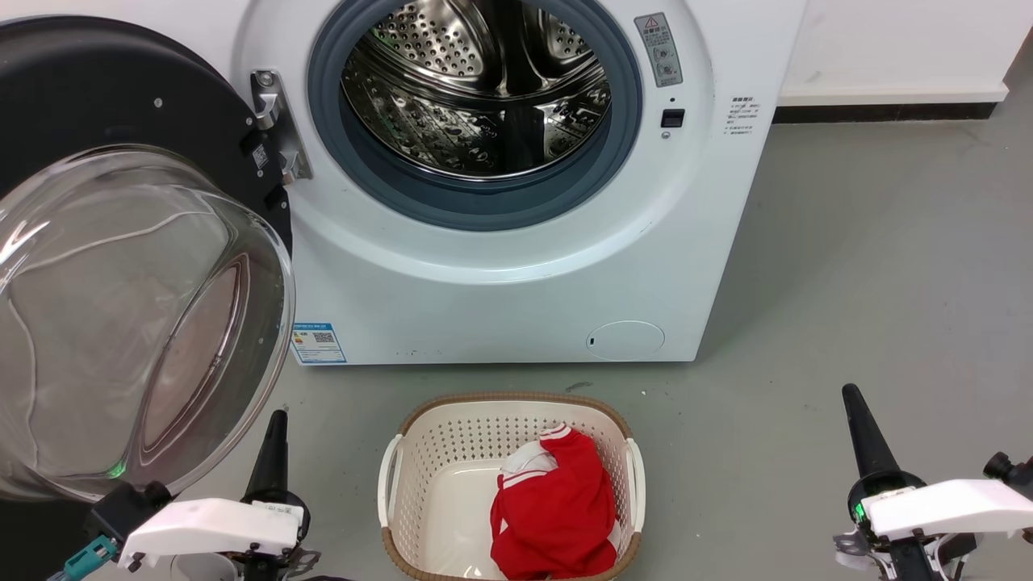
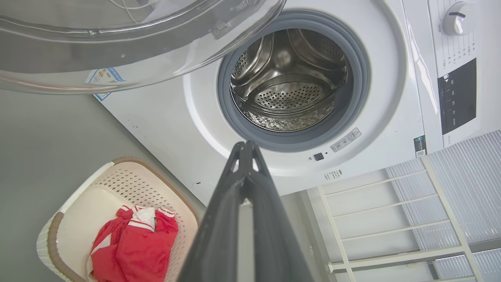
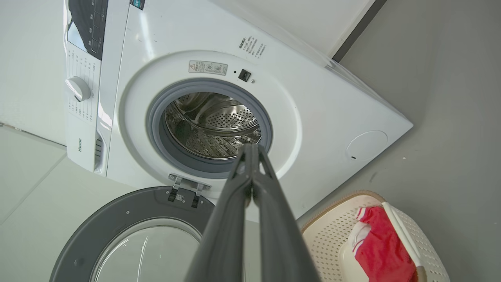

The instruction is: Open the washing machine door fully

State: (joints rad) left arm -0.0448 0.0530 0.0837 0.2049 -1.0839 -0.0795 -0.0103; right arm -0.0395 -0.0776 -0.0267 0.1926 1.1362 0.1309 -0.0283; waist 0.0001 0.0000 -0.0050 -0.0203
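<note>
– At ten o'clock from the left gripper, just beside it, the washing machine door stands open, glass bowl facing sideways.
– Claws?
– Both pressed together, empty. Right gripper sits well apart; left is nearer.

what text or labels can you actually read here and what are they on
"Hisense": brand mark on the washing machine, near the dial.
Warning sticker on its front: too small to read.
Blue label low on the front: too small.
Control panel print: blurred.
</note>
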